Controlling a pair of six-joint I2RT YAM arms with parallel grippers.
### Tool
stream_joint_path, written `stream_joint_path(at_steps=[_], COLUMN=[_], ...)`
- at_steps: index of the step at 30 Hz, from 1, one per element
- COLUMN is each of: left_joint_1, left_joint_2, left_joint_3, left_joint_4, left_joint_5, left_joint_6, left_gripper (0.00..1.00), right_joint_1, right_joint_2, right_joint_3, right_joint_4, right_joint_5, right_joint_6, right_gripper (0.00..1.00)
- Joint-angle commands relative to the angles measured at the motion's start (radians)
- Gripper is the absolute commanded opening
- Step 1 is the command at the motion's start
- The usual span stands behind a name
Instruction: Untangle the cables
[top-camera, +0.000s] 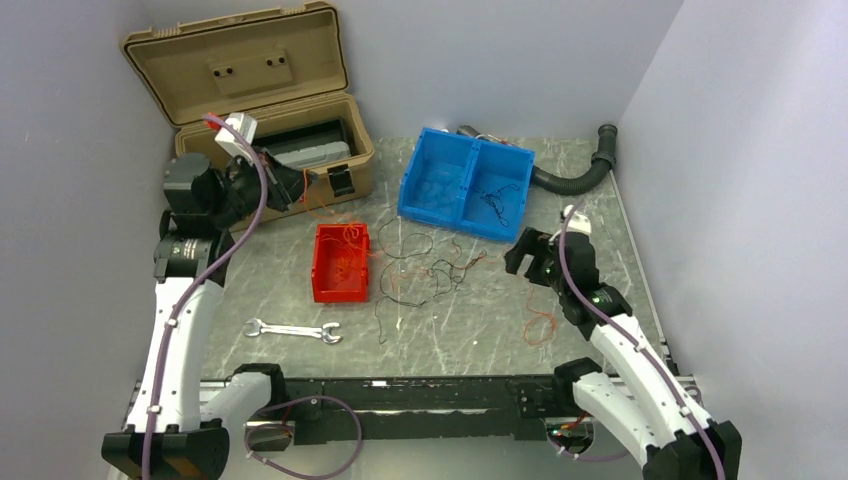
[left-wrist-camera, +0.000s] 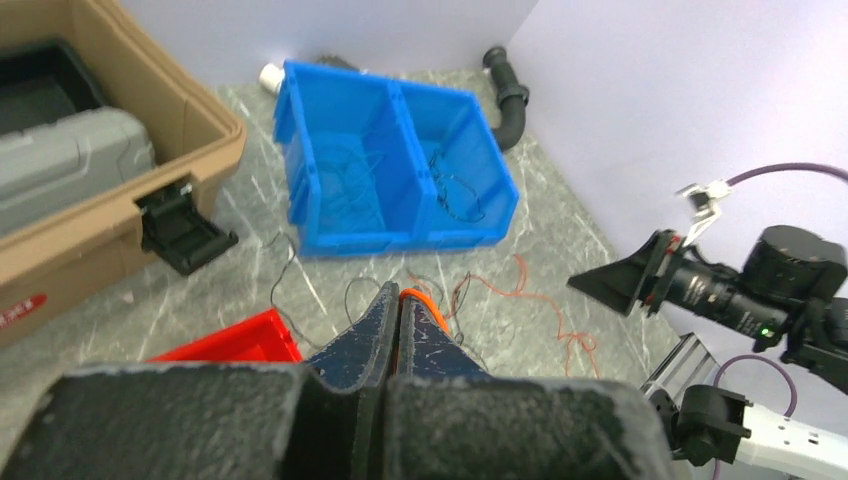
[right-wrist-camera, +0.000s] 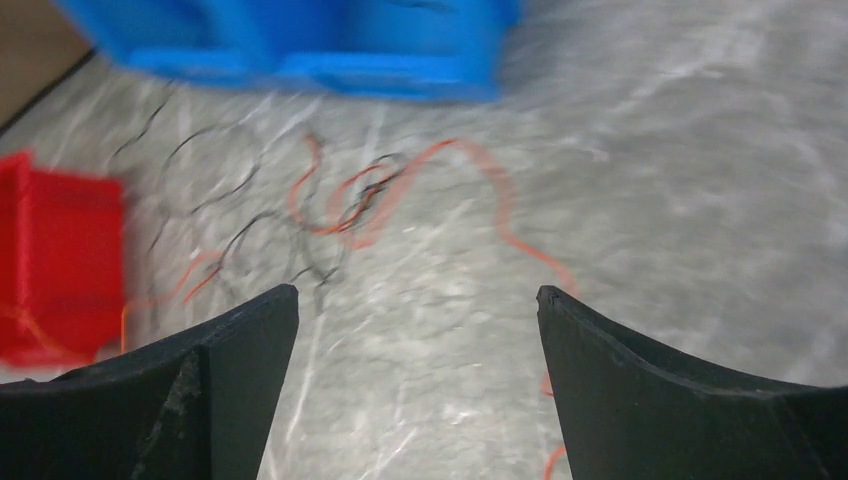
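Two grippers differ: left gripper pinches an orange cable, clear in its wrist view and from above; right gripper gapes wide. Loose cables sprawl just before the blue bin.

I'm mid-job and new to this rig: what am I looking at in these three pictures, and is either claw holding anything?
Two robot arms are bolted side by side at the near edge. The overhead picture looks down from behind them; the other two come from a camera on each wrist. On the table lie a tangle of thin cables, a red bin, a two-part blue bin, an open tan case, a wrench and a black hose. The left claw is shut, pinching an orange cable. The right claw is open and empty, pointed at the tangle.
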Motion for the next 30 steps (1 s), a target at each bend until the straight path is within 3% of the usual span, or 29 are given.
stream_joint_path(at_steps=[1,9,14,18,20,24,27,30], left_joint_1=[0.003,0.003,0.003,0.004,0.004,0.04,0.063,0.07], left_joint_2=[0.014,0.063,0.07,0.077,0.078,0.072,0.066,0.06], left_joint_3=[0.134,0.182,0.218,0.266,0.287,0.344,0.391,0.422], left_joint_4=[0.0,0.096,0.07,0.031,0.011,-0.069,-0.151,-0.225], left_joint_5=[0.051,0.14,0.128,0.113,0.101,0.02,-0.105,-0.232], left_joint_6=[-0.002,-0.109,-0.084,-0.056,-0.041,0.029,0.095,0.144], left_gripper=[0.0,0.0,0.0,0.0,0.0,0.0,0.0,0.0], right_joint_1=[0.066,0.41,0.48,0.487,0.489,0.482,0.434,0.295], right_joint_2=[0.074,0.325,0.551,0.699,0.763,0.81,0.753,0.629], right_joint_3=[0.049,0.151,0.209,0.243,0.257,0.267,0.234,0.157], right_joint_4=[0.206,0.262,0.264,0.288,0.293,0.211,0.126,0.082], right_joint_5=[-0.343,-0.17,-0.044,-0.041,-0.049,0.065,0.191,0.198], right_joint_6=[-0.147,-0.112,-0.035,-0.021,-0.016,0.034,0.076,0.084], right_gripper=[0.91,0.92,0.94,0.9,0.78,0.35,0.04,0.0])
